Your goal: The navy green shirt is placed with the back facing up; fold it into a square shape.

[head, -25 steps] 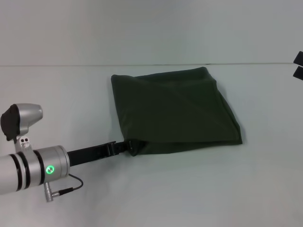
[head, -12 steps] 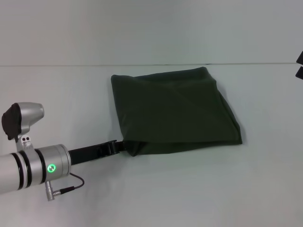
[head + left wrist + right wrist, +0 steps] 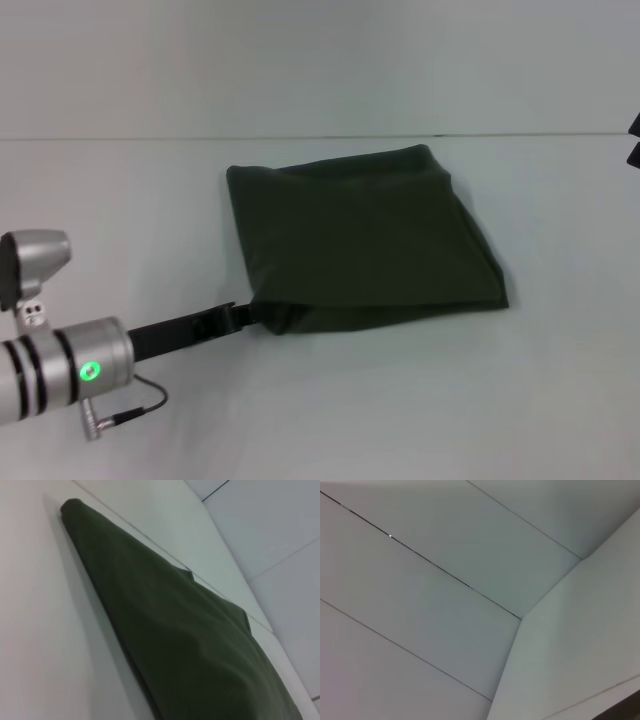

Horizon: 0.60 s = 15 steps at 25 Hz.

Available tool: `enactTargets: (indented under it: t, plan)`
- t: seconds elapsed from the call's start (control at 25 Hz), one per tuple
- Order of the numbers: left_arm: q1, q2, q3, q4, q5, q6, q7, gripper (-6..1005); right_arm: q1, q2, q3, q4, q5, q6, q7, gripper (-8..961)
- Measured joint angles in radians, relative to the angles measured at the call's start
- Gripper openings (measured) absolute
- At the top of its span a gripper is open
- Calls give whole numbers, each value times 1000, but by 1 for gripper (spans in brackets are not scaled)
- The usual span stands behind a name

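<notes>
**Folded shirt on the tabletop, left pincer at its near corner**

The pale tabletop (image 3: 420,400) fills the head view up to a plain wall behind. On it, slightly right of centre, lies the navy green shirt (image 3: 365,235), folded into a rough four-sided shape with layered edges along its near and right sides; only plain dark cloth faces up. In the left wrist view the shirt (image 3: 190,645) appears close, as a low wedge resting on the tabletop (image 3: 45,645).

The left arm (image 3: 60,365) enters from the lower left, a green indicator lit on its silver wrist. The left pincer (image 3: 252,313) reaches the near-left corner of the shirt and touches the cloth there; its fingers are closed on the fabric.

The right pincer shows only as dark fragments at the far right edge of the head view (image 3: 634,140), well apart from the shirt; its state cannot be told.
</notes>
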<state>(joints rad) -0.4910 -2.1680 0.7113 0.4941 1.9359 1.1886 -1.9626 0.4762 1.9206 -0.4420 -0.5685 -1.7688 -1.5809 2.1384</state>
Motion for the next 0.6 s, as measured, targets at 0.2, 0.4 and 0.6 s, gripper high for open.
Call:
enactTargets:
  t: [0.2,0.4,0.6]
  plan:
    - [71,2,-1,70,-2,60,-21,3,0,2,0,1,0,0,4,804]
    - [120,4,-6,124,7,89,-45,3,4,7,0,1,0,-4,9,803]
    - [135,7,-44,145,36,109,-49,2,6,10,0,1,0,-4,9,802]
